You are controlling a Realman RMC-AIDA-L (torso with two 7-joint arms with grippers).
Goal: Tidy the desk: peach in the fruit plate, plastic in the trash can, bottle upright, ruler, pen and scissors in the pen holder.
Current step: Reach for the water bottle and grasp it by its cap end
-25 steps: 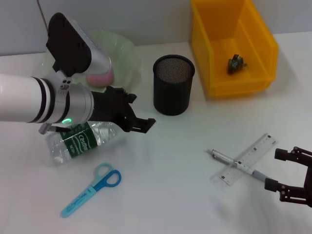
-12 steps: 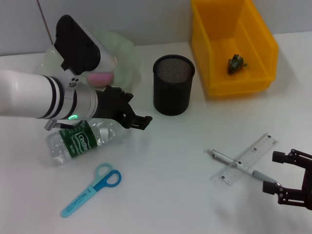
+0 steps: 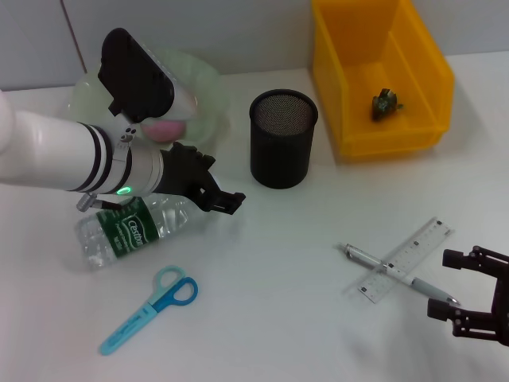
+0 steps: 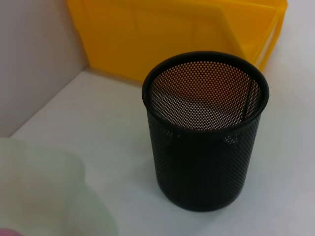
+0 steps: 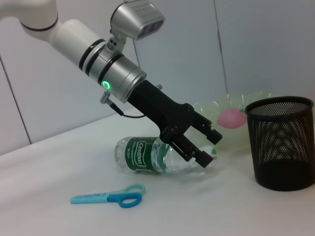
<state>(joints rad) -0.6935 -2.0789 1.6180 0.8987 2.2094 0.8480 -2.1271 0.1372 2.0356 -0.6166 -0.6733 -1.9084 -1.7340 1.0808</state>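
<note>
On the white tabletop (image 3: 278,278), the right gripper (image 3: 475,298) hangs near the right edge, jaws spread and empty, beside the silver pen (image 3: 398,274) crossing the clear plastic ruler (image 3: 407,256). The right wrist view shows the left gripper (image 5: 199,143), jaws parted, empty, over the neck of the clear green-labelled bottle (image 5: 147,155) lying on its side. Beyond it stands the black mesh pen holder (image 4: 205,130).

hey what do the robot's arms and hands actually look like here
The left arm is white and cylindrical, with black rings, a silver band and a green light, and a black-and-silver camera box above the wrist. A thin dark cable runs under it. The left hand is black with two fingers. The right hand is black too, with angular linked fingers.
</note>
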